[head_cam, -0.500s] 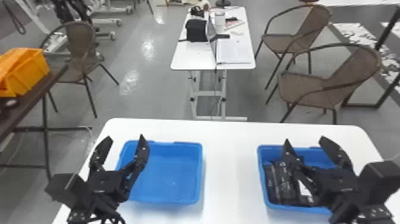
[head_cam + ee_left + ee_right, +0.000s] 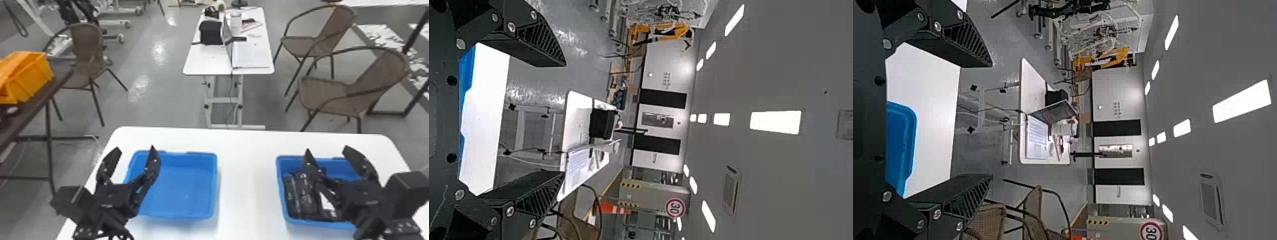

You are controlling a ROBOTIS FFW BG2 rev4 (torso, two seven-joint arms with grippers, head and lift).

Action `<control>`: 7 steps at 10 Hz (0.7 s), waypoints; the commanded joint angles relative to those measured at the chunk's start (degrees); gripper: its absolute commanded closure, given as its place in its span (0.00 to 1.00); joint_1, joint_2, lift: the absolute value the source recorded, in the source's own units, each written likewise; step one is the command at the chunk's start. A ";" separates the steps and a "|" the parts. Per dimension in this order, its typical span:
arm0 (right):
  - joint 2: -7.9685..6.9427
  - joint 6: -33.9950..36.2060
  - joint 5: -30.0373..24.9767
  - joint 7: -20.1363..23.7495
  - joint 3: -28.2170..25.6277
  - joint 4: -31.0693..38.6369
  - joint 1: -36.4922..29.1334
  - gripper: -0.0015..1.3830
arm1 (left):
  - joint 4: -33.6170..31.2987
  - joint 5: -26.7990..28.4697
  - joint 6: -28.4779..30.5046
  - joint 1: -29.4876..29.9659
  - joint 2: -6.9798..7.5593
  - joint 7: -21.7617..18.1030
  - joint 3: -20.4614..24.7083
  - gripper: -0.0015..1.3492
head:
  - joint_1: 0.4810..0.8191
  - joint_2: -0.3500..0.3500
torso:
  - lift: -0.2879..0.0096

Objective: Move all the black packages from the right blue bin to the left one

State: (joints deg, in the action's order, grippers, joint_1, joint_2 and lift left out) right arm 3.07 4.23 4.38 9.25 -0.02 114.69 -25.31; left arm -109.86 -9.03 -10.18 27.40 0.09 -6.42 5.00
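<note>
Black packages (image 2: 297,194) are in the right blue bin (image 2: 319,223), bunched side by side toward its left wall; can't tell how many, my arm hides part of the pile. One spot shows a white label (image 2: 327,201), prob. part of a package. My right gripper (image 2: 326,148) is over that bin, jaws wide w/ nothing between them, aimed roughly level. Left gripper (image 2: 135,147) is by the left blue bin (image 2: 182,188), also spread wide and holding nothing. That bin's empty, so I'd say 0% done. Both bins sit well apart on the white table (image 2: 247,178).

Step in hand = first pick, imo. I'd tip the right gripper down, line up w/ one package, go in straight and squeeze gently, b/c they're prob. soft & could slip or drag a neighbor. Then lift clear of the rim b4 heading left.
</note>
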 commanded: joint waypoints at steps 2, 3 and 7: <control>0.10 -1.51 -0.17 -0.02 0.02 -0.25 -0.17 0.18 | 0.00 -0.11 -0.01 -0.07 -0.24 0.00 0.01 0.20 | 0.63 0.61 | 0.97; 0.10 -1.33 0.19 -0.02 -0.07 -0.43 -0.17 0.18 | 0.00 -0.11 -0.01 -0.07 -0.24 0.00 0.01 0.20 | 0.63 0.61 | 0.97; 0.01 5.87 0.63 -0.11 -3.67 -8.95 4.04 0.19 | 0.00 -0.72 0.51 -0.07 -0.24 0.00 -0.08 0.20 | 0.63 0.58 | 0.97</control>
State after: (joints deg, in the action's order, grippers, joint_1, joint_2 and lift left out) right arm 3.10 9.82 5.21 9.10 -3.11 107.39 -22.09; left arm -109.86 -9.62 -9.76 27.33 0.09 -6.42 4.97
